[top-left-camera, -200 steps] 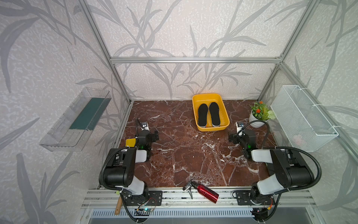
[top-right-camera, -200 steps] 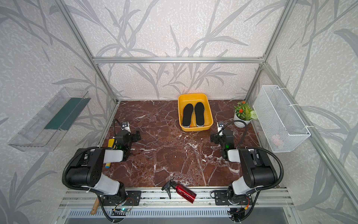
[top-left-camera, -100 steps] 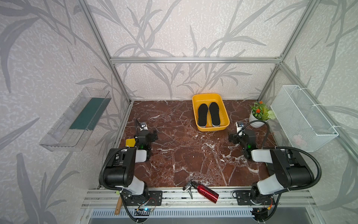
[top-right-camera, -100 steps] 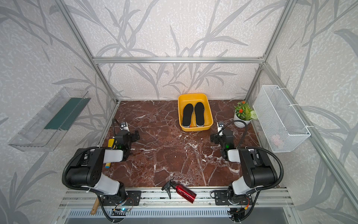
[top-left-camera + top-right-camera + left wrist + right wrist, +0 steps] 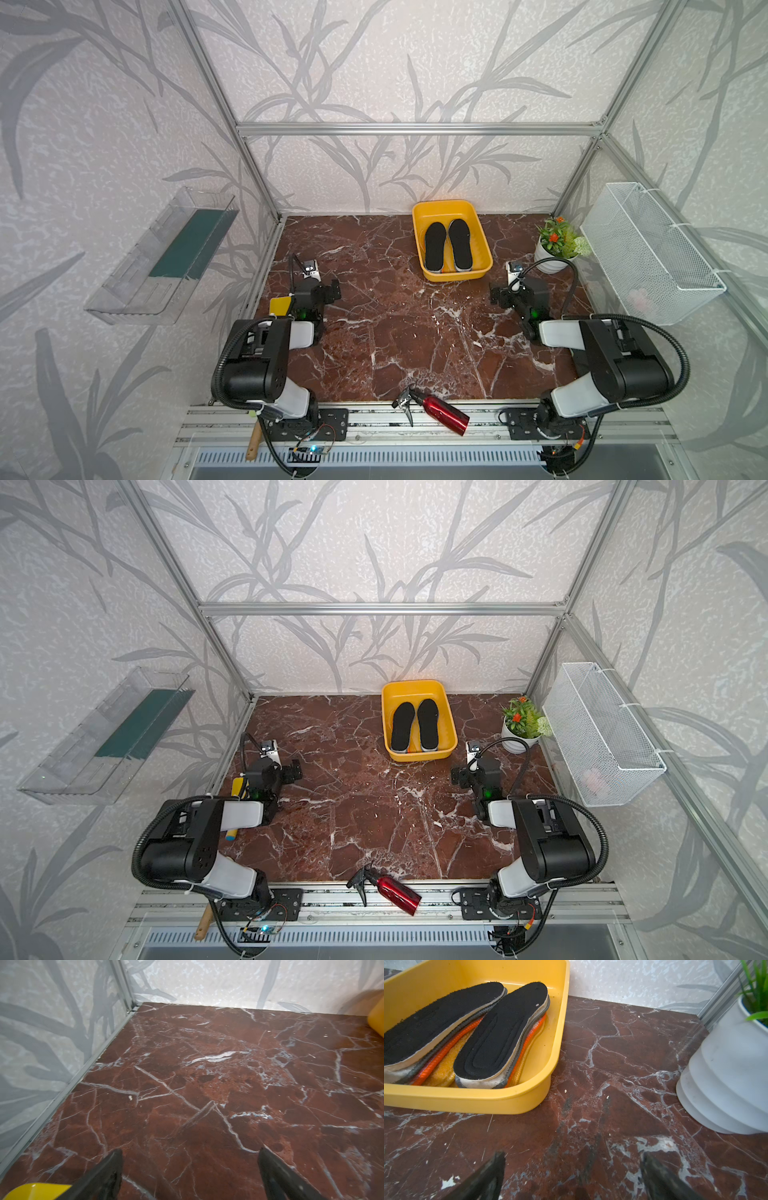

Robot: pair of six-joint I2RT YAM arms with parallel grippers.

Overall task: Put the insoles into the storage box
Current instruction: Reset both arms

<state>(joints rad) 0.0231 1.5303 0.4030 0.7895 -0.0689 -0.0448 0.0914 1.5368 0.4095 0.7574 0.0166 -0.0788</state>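
Observation:
The yellow storage box [image 5: 455, 275] stands at the back of the marble table, seen in both top views [image 5: 420, 754]. In it lie two side-by-side stacks of insoles, each with a black one on top [image 5: 435, 248] [image 5: 460, 245]. The right wrist view shows grey, red-orange and yellow-orange layers under the black tops [image 5: 500, 1032] [image 5: 436, 1020]. My left gripper [image 5: 331, 289] [image 5: 190, 1153] is open over bare marble at the left. My right gripper [image 5: 496, 294] [image 5: 573, 1155] is open and empty, just short of the box's near right corner [image 5: 529, 1101].
A white potted plant [image 5: 555, 249] [image 5: 726, 1076] stands right of the box. A wire basket [image 5: 648, 253] hangs on the right wall, a clear tray [image 5: 166, 257] on the left. A yellow scraper [image 5: 279, 306] lies by the left arm. A red spray bottle [image 5: 440, 411] lies on the front rail.

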